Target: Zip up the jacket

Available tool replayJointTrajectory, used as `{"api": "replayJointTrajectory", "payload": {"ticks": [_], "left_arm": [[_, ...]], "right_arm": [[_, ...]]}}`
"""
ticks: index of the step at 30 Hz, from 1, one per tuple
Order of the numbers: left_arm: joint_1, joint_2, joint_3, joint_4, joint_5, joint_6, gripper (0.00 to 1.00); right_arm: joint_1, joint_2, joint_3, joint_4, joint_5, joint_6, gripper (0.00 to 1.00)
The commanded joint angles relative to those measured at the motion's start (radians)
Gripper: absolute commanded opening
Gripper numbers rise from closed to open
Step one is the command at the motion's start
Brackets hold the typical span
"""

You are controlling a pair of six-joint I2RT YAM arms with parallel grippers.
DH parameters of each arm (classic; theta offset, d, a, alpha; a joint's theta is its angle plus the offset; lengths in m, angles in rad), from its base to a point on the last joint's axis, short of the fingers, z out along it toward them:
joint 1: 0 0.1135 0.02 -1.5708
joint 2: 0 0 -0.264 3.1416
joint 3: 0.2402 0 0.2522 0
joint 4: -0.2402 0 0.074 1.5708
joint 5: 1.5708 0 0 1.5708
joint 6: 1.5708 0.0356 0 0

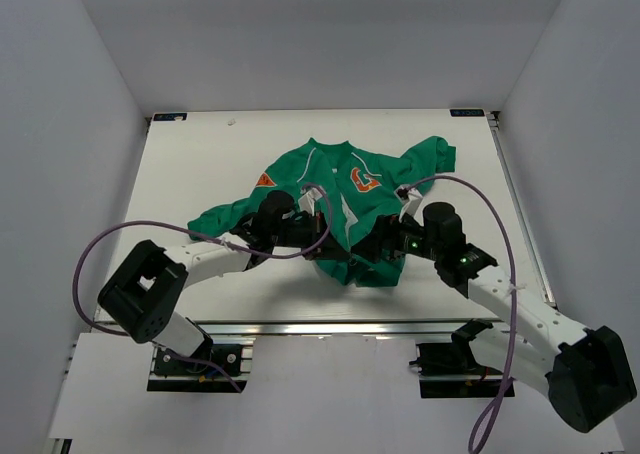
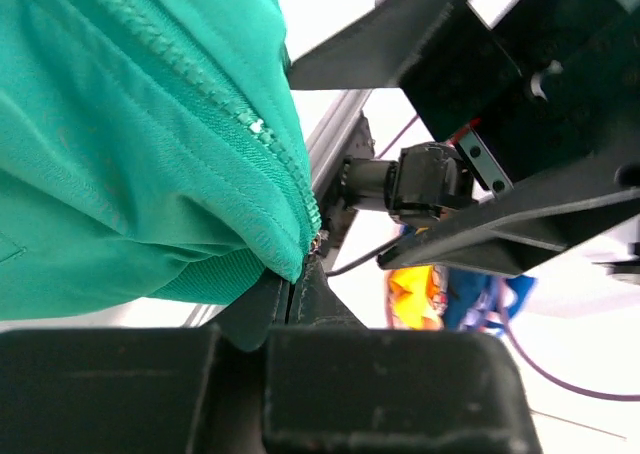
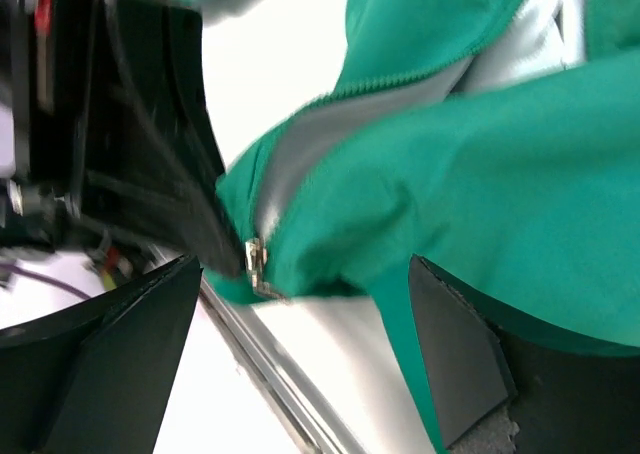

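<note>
The green jacket (image 1: 355,199) lies on the white table with its orange logo up and its lower front lifted between the arms. My left gripper (image 1: 335,249) is shut on the bottom hem at the zip's lower end (image 2: 290,289). The green zip teeth (image 2: 250,124) run up from that pinch. My right gripper (image 1: 372,252) is open, its fingers (image 3: 455,344) wide apart around the hem (image 3: 420,174). The metal zip slider (image 3: 256,264) hangs at the bottom of the zip, beside the left gripper's dark fingers (image 3: 200,224). The pale lining (image 3: 290,154) shows in the open front above it.
The aluminium rail at the table's near edge (image 1: 330,327) runs just below both grippers. Purple cables (image 1: 480,189) loop over each arm. White walls enclose the table on three sides. The right arm (image 2: 500,104) fills the upper right of the left wrist view.
</note>
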Motion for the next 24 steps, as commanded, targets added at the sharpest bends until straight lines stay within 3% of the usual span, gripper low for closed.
{"api": "replayJointTrajectory", "payload": {"ticks": [1, 6, 11, 17, 24], "left_arm": [[0.036, 0.026, 0.046, 0.032, 0.106, -0.076, 0.00], [0.074, 0.091, 0.049, 0.115, 0.190, -0.178, 0.00], [0.106, 0.120, 0.112, -0.002, 0.184, -0.193, 0.00], [0.169, 0.146, 0.190, -0.111, 0.218, -0.210, 0.00], [0.175, 0.158, 0.232, -0.138, 0.259, -0.225, 0.00]], "right_arm": [[-0.002, -0.065, 0.094, -0.178, 0.024, -0.151, 0.89], [0.032, -0.116, 0.156, -0.332, 0.139, -0.320, 0.89], [0.224, -0.159, 0.148, -0.321, 0.417, -0.500, 0.89], [0.478, -0.168, 0.105, -0.241, 0.821, -0.677, 0.89], [0.652, -0.001, 0.082, -0.117, 1.078, -0.802, 0.89]]}}
